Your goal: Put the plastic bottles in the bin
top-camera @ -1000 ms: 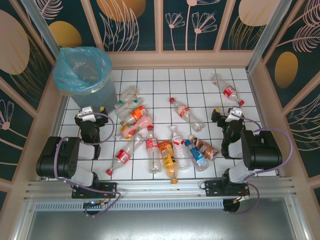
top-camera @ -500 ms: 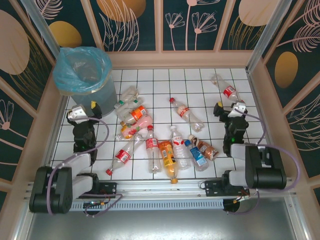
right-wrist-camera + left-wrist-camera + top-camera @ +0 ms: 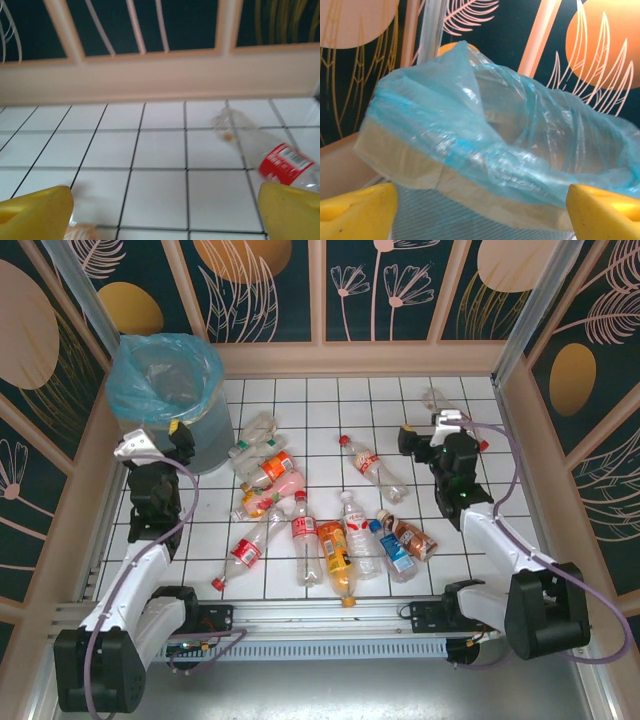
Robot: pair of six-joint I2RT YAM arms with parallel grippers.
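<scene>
Plastic bottles lie scattered on the tabletop; the bin stands at its far-left corner. Left jaws, facing the bin, and right jaws, near a red-labelled bottle, stand wide and empty. Bottles look light, crushable, slippery: pinch gently across the labelled middle.

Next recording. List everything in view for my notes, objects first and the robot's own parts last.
plastic bottles: about a dozen, clear with red, orange, blue or brown labels, lying scattered mid-table; one apart at the far right.
bin: one, grey with light blue bag, far left corner.
table: one, white tiles with dark grid.
wall panels: several, dark with orange plant motifs, around the table.
left end effector: one, yellow-tipped, open, facing the bin.
right end effector: one, yellow-tipped, open, above far right tiles.
</scene>
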